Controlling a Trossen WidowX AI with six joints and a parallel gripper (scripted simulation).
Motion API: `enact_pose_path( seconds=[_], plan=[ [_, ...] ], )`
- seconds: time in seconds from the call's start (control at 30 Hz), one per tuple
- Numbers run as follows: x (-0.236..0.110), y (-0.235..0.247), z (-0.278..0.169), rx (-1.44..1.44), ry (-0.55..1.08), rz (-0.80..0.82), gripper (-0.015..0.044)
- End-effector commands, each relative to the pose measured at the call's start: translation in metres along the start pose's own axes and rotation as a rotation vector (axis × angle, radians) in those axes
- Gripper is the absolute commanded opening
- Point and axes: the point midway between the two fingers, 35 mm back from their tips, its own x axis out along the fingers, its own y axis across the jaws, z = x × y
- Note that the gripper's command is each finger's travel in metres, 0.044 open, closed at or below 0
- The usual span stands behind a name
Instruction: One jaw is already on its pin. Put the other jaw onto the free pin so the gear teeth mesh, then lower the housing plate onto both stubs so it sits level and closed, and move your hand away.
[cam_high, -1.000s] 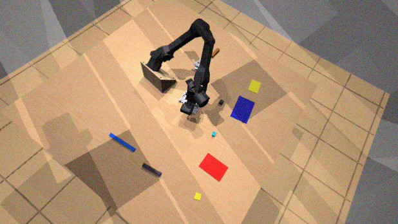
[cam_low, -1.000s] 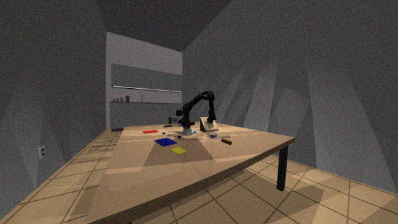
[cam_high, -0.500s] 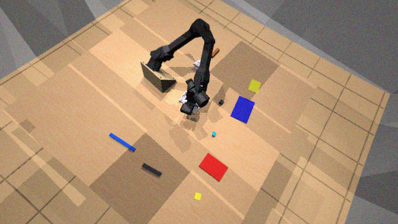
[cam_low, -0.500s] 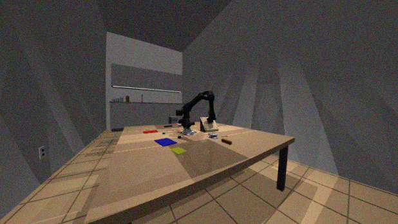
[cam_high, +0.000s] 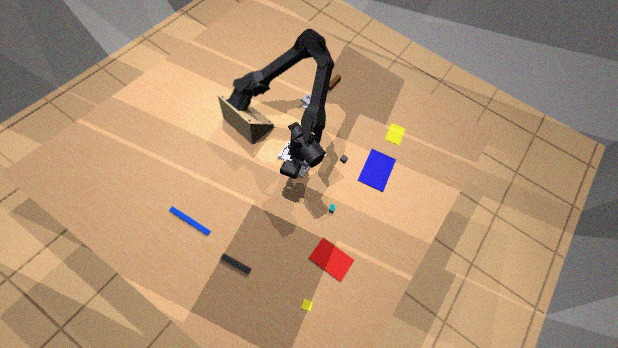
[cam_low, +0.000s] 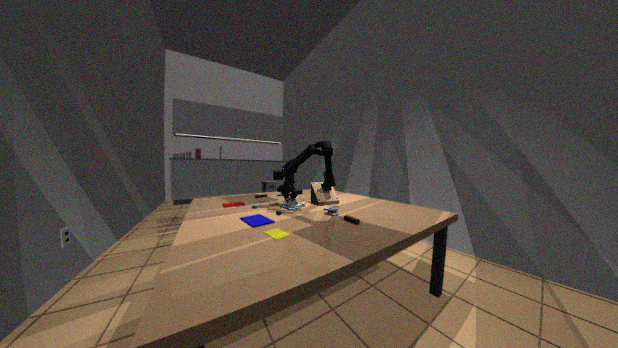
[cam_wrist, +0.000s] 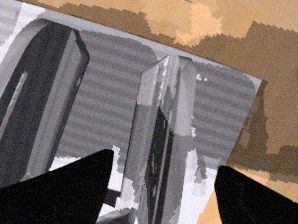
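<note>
The grey-white base plate (cam_high: 284, 151) (cam_wrist: 225, 105) lies under the arm's hand. In the wrist view two long grey jaws stand on it: a left jaw (cam_wrist: 64, 105) and a right jaw (cam_wrist: 176, 110). My gripper (cam_wrist: 165, 168) is open, one black fingertip on each side of the right jaw, with a gap on both sides. The pins and the gear teeth are mostly out of view, so I cannot tell whether they mesh. A separate small grey-white part (cam_high: 305, 101) (cam_low: 331, 211), perhaps the housing plate, lies on the table away from the base plate.
A wedge-shaped stand (cam_high: 240, 122) (cam_low: 320, 194) is at the arm's base. A brown block (cam_high: 335, 81) (cam_low: 351, 219) lies beyond the small part. A dark cube (cam_high: 343, 159), cyan block (cam_high: 332, 208), blue sheet (cam_high: 377, 170) and red sheet (cam_high: 331, 259) lie around the hand.
</note>
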Motion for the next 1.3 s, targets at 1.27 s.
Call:
enact_pose_path(
  seconds=[1.27],
  plan=[
    [-0.07, 0.076, 0.007, -0.302, 0.062, -0.087, 0.044]
  ],
)
